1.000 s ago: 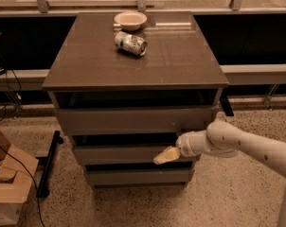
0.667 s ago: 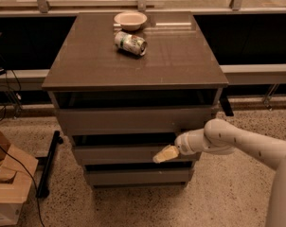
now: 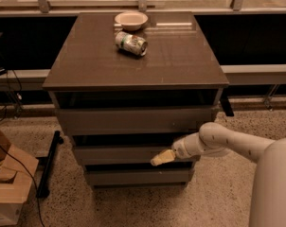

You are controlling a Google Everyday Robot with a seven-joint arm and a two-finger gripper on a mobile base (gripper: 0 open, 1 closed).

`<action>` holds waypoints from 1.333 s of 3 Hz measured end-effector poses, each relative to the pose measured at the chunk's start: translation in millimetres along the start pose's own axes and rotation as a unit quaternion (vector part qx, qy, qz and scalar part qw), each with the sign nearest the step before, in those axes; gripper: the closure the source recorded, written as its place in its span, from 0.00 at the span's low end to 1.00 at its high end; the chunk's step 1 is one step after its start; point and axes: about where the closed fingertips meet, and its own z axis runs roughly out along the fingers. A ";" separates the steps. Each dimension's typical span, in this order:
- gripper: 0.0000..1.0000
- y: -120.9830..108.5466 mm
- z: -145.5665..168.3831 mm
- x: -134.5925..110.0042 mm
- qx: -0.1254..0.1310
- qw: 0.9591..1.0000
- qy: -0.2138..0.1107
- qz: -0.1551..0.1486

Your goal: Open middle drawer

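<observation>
The middle drawer is a flat grey-brown front between a taller top front and a smaller bottom front of the cabinet. My gripper, with pale fingers, is in front of the right part of the middle drawer's front. My white arm reaches in from the lower right. Dark gaps show above each drawer front.
A white bowl and a tipped can rest on the cabinet top. A cardboard box and cables lie on the floor at left. A black bar stands beside the cabinet's left side.
My arm has shifted slightly left toward the cabinet; the gripper stays at the middle drawer's front. The drawers look the same.
</observation>
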 end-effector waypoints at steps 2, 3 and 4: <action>0.63 3.0 -7.6 -7.0 0.000 1.000 0.000 0.000; 0.47 2.6 -8.2 -8.4 0.000 1.000 0.000 0.000; 0.25 2.6 -8.2 -8.4 0.000 1.000 0.000 0.000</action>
